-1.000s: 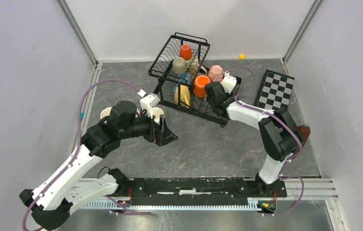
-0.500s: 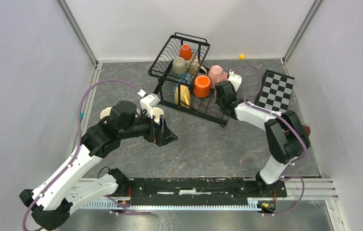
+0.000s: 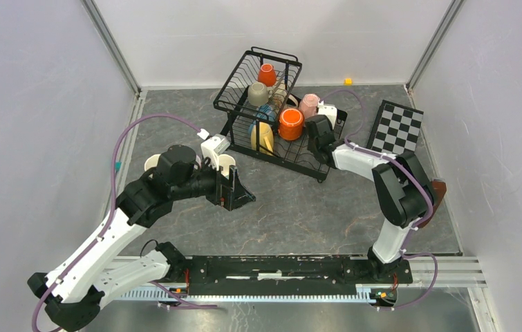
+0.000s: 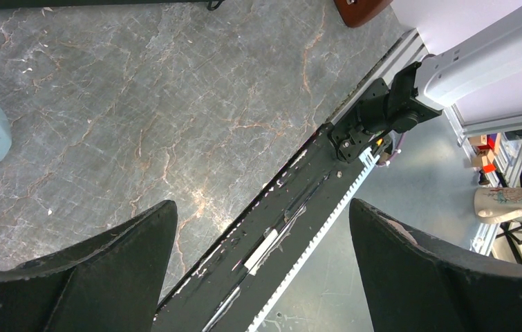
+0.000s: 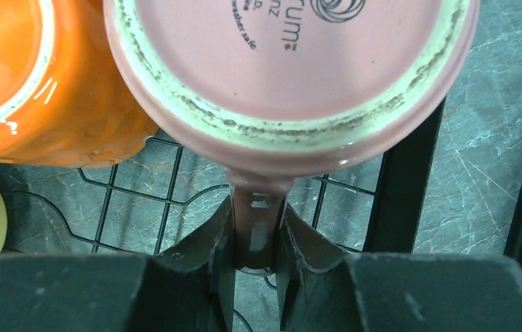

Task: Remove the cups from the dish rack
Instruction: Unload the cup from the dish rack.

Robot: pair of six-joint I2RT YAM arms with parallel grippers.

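within the last second the right gripper (image 5: 254,238) has narrowed to pinch the handle of a pink mug (image 5: 292,62), upside down in the dish rack (image 3: 234,86) lower tray, readying 1 lift-out, while the left gripper (image 4: 261,207) hangs spread, empty.

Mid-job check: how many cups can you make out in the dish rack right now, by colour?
Orange cups: 2
Pink cups: 2
Yellow cup: 1
Beige cup: 1
Light blue cup: 1
Total: 7 clearly seen in the dish rack; others may be hidden.
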